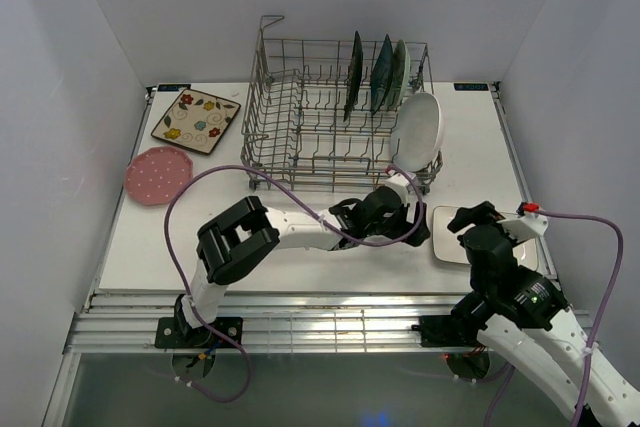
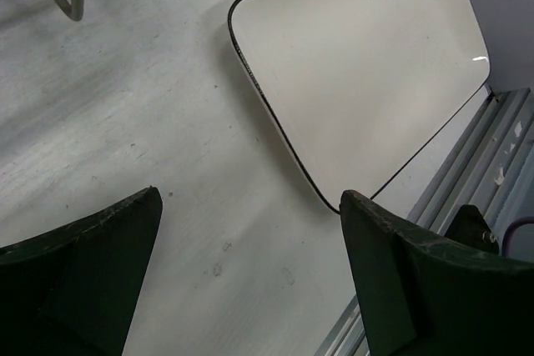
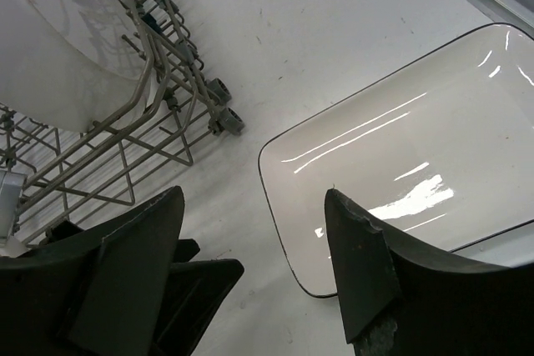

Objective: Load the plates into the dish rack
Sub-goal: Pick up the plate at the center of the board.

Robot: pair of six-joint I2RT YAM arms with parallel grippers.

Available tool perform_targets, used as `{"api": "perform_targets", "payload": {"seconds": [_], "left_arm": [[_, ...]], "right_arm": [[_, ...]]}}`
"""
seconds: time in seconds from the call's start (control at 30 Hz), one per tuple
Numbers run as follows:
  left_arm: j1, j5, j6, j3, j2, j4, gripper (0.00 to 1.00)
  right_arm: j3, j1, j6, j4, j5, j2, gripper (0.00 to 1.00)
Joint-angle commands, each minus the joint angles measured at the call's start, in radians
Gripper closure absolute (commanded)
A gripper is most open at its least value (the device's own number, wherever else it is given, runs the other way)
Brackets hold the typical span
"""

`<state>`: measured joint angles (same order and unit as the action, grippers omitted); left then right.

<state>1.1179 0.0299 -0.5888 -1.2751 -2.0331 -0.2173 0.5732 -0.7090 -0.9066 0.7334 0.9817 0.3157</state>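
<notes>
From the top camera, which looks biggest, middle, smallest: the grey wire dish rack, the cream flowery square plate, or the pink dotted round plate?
1. Grey wire dish rack.
2. Cream flowery square plate.
3. Pink dotted round plate, only slightly smaller.

White rectangular plate (image 2: 359, 72), seemingly black-rimmed; grey rack (image 1: 300, 117).

Dish rack (image 1: 335, 112) far centre, four plates (image 1: 385, 77) in its right end, two plates (image 1: 196, 120) left, one plate (image 1: 447, 237) in front-right.
</notes>
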Motion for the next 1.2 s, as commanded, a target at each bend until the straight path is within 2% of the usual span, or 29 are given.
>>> {"api": "perform_targets", "payload": {"seconds": [0.0, 0.17, 0.33, 0.57, 0.9, 1.17], "left_arm": [[0.023, 0.047, -0.052, -0.069, 0.011, 0.001, 0.02], [0.052, 0.134, -0.066, -0.165, -0.036, 0.099, 0.02], [0.054, 0.091, -0.111, -0.208, -0.082, 0.107, 0.02], [0.054, 0.114, -0.203, -0.377, -0.167, 0.275, 0.02], [0.054, 0.070, -0.269, -0.437, -0.231, 0.318, 0.03], [0.054, 0.053, -0.307, -0.472, -0.262, 0.349, 0.21]], "right_arm": [[0.031, 0.000, -0.054, 0.047, 0.074, -0.024, 0.27], [0.040, 0.000, -0.051, 0.057, 0.072, -0.066, 0.27], [0.057, 0.000, -0.055, 0.073, 0.078, -0.050, 0.28], [0.088, 0.000, -0.066, 0.096, 0.089, -0.046, 0.28], [0.085, 0.000, -0.071, 0.101, 0.101, -0.050, 0.28], [0.085, 0.000, -0.074, 0.103, 0.101, -0.046, 0.28]]}}
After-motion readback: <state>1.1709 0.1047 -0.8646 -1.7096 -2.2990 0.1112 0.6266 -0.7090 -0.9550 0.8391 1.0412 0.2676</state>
